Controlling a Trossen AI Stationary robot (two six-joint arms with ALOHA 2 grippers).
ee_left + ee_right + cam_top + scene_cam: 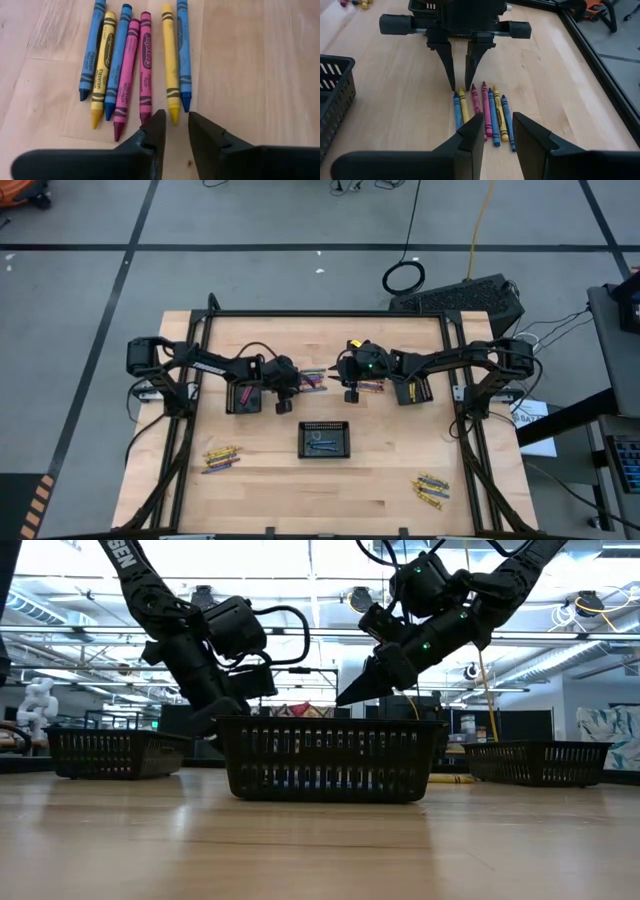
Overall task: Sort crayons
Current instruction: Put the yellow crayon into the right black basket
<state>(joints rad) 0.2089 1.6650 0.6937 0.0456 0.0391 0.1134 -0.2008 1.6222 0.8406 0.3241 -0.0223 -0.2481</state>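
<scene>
Both end effectors face each other over one row of crayons (137,60) lying side by side on the bare wood near the middle of the bench (260,490).

The left end effector (174,131) is low, just short of the crayon tips. Its fingers stand a narrow gap apart with nothing between them; the gap lines up with the tip of a yellow crayon (170,60), which it does not touch. A blue crayon (183,50) lies against that yellow one on one side, and a pink crayon (145,65) lies a little apart on the other, so room beside the yellow one is tight. Past the blue crayon the wood is open.

The right end effector (497,131) hangs over the far end of the same row, raised off the wood in the low view. Its fingers are apart as well, holding nothing. From its wrist view the left arm's fingertips point down at the row's other end, so the two arms are close over the crayons.

Toward the bench's near edge from the end effectors sits a black tray (325,439) with a few crayons inside. Two more black trays flank the arms, one under the left arm (243,396) and one under the right (413,390). Loose crayon groups lie well apart near the front left (221,458) and front right (432,490), with open wood around them. A black frame rail (330,314) runs along the bench's back edge.
</scene>
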